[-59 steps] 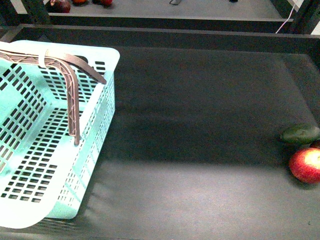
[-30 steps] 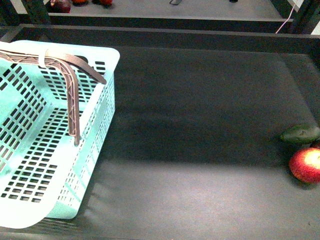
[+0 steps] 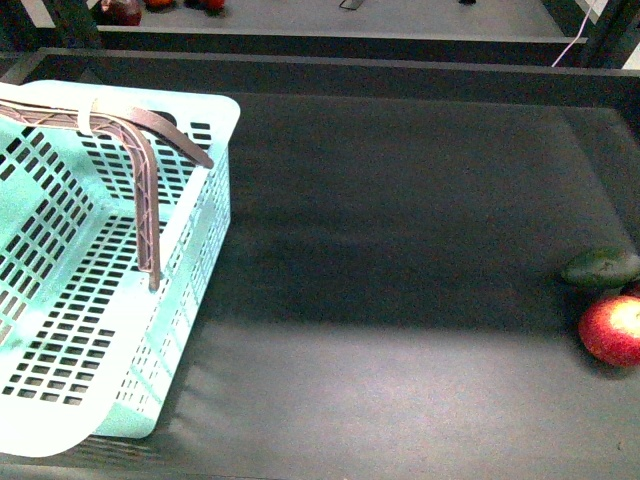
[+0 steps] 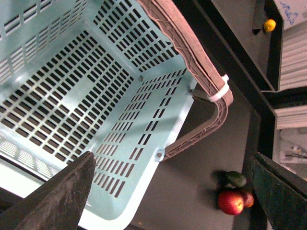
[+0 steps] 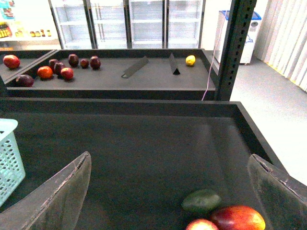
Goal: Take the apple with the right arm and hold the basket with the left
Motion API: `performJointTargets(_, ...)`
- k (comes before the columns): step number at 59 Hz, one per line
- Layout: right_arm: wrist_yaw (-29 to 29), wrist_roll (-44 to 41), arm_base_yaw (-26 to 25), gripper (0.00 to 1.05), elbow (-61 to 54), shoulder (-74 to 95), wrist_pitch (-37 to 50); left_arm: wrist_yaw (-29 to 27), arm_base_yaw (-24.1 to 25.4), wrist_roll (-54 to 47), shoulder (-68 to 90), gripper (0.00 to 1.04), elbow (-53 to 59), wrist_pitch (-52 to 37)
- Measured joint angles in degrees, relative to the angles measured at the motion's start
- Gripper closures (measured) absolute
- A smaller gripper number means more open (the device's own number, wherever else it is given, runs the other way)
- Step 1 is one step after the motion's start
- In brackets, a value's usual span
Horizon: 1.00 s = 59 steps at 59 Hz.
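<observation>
Counting one basket [image 3: 200, 250], one apple [image 3: 612, 330], one green fruit [image 3: 600, 267] and one darker red fruit [image 4: 247, 198] on the desk [image 3: 400, 250]. Basket sits at the desk's left end. Apple is at the far right end, just beside the green fruit. Left fingers [image 4: 62, 201] spread wide, basket between them, no contact seen. Right fingers [image 5: 60, 201] spread wide, empty. Apple lies between them, apart, mostly cut off by the frame edge. Front view clips basket and apple.

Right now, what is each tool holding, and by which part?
Nothing. Both are open and empty: the left tool hangs over the basket, and the right tool is clear of the apple.
</observation>
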<state>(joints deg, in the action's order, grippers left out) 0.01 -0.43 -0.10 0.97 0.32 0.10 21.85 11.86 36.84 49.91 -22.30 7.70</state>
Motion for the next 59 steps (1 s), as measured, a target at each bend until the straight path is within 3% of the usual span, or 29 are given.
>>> performJointTargets(17,0.0,0.0,0.0,0.09,0.0,0.0,0.0,-3.0,-1.6,20.3,25.4,0.07,-16.5,-4.1)
performJointTargets(59,0.0,0.0,0.0,0.09,0.0,0.0,0.0,-8.3,-4.9,31.1,52.0,0.07,-36.5,-1.8)
